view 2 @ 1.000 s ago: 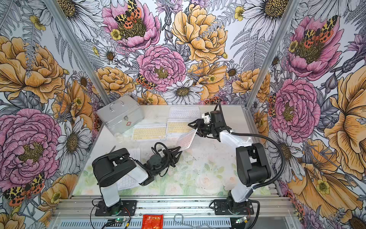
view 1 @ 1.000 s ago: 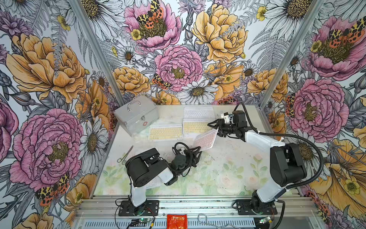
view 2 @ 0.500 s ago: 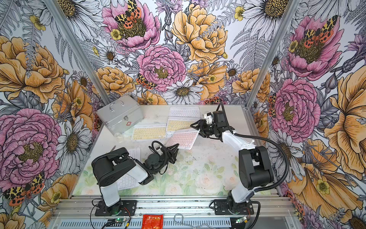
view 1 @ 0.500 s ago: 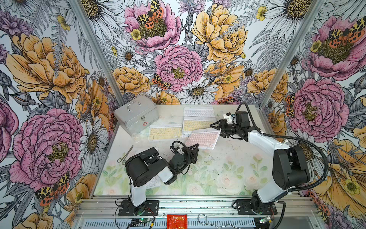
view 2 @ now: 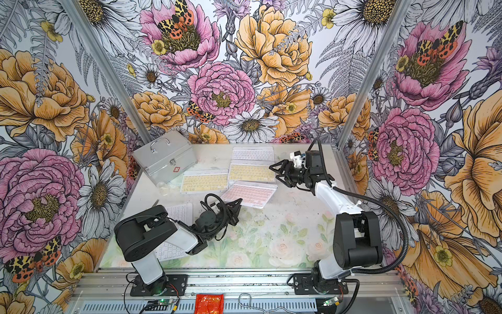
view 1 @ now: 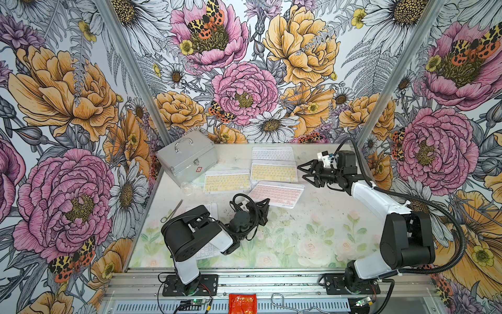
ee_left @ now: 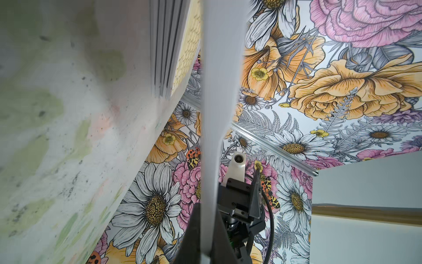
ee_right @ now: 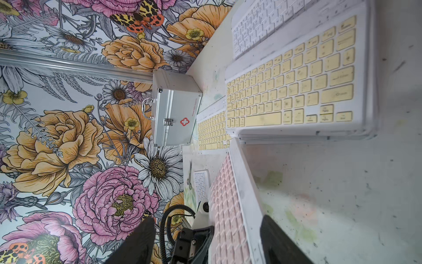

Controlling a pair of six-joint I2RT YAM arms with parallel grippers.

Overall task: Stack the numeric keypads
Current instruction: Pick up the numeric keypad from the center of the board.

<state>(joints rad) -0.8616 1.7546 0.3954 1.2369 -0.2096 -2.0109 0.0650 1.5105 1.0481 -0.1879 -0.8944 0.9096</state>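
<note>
With left gripper point(view 1: 265, 203) apparently clamped on thin white-framed pink-keyed keypad point(view 1: 275, 193), right gripper point(view 1: 301, 171) agape: lift level onto yellow-keyed keypad stack point(view 1: 273, 172).

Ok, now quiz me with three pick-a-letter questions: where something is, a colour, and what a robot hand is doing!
1. Where on the table is the silver metal case with a handle? A far left corner. B near right corner. C middle.
2. What colour are the keys of the flat white-framed keypad in the left gripper? A mint. B pink. C blue.
3. How is the right gripper? A shut on a keypad. B shut, empty. C open.
Answers: 1 A: it sits by the far-left walls. 2 B: pink keys show. 3 C: its jaws stand apart.
</note>
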